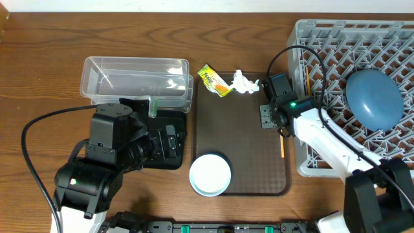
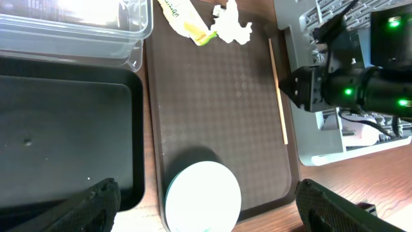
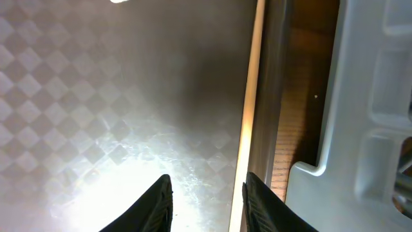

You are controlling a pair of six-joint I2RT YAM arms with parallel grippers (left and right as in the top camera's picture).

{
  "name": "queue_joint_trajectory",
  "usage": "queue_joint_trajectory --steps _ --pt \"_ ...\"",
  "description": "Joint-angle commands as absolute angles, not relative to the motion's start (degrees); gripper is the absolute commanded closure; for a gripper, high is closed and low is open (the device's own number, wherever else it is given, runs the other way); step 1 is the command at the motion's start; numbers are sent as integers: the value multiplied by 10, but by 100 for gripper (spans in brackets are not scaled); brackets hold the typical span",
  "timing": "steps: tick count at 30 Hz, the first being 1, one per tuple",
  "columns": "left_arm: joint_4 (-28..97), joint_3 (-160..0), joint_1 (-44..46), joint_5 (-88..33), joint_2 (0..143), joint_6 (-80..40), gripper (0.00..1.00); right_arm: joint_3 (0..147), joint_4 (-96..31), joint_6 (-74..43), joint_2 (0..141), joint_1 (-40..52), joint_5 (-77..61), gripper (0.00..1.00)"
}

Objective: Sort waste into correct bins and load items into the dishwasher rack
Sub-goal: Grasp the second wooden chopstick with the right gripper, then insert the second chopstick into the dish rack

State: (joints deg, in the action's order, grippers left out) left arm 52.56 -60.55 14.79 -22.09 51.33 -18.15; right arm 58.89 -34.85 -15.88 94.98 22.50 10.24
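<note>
My right gripper (image 3: 207, 182) has its two fingers (image 3: 158, 203) set narrow but not closed. They straddle one wooden chopstick (image 3: 250, 116). There is a clear gap on one side of the stick, and the other finger is so near it that I cannot tell whether they touch. It is the only chopstick I can count on the brown serving tray (image 1: 242, 129), lying flat along the tray's right rim. Just beyond that rim is the grey corner of the dishwasher rack (image 1: 323, 29), with a strip of wooden table between them.

My left gripper (image 2: 206, 193) has its two fingers (image 2: 96, 206) spread wide with nothing between them. It hangs over the right part of the black tray (image 2: 64, 129).

On the brown tray I count four things:
- the chopstick
- one pale bowl (image 1: 210, 175) at the near edge
- one snack wrapper (image 1: 215, 81) at the far edge
- one crumpled white tissue (image 1: 244, 82) just beside the wrapper

There are two bins, both to the left of the brown tray. The clear tub (image 1: 103, 77) is at the far side and the black tray is in front of it, touching or nearly so. I see nothing in either.

The single rack holds one dark-blue bowl-plate (image 1: 374, 98), which rests on the pegs toward its right side.
</note>
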Motion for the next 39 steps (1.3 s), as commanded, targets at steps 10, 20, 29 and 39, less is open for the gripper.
queue_joint_trajectory --steps 10,20,29,39 --pt "527 -618 148 -217 512 -176 11 587 -324 -167 1097 222 99 82" --pt "527 -618 148 -218 512 -176 11 598 -341 -149 1009 232 8 99" --pt "527 -618 148 -218 512 -176 11 598 -330 -36 794 137 30 99" --pt "527 -618 148 -218 512 -176 11 598 -257 36 829 -16 -5 99"
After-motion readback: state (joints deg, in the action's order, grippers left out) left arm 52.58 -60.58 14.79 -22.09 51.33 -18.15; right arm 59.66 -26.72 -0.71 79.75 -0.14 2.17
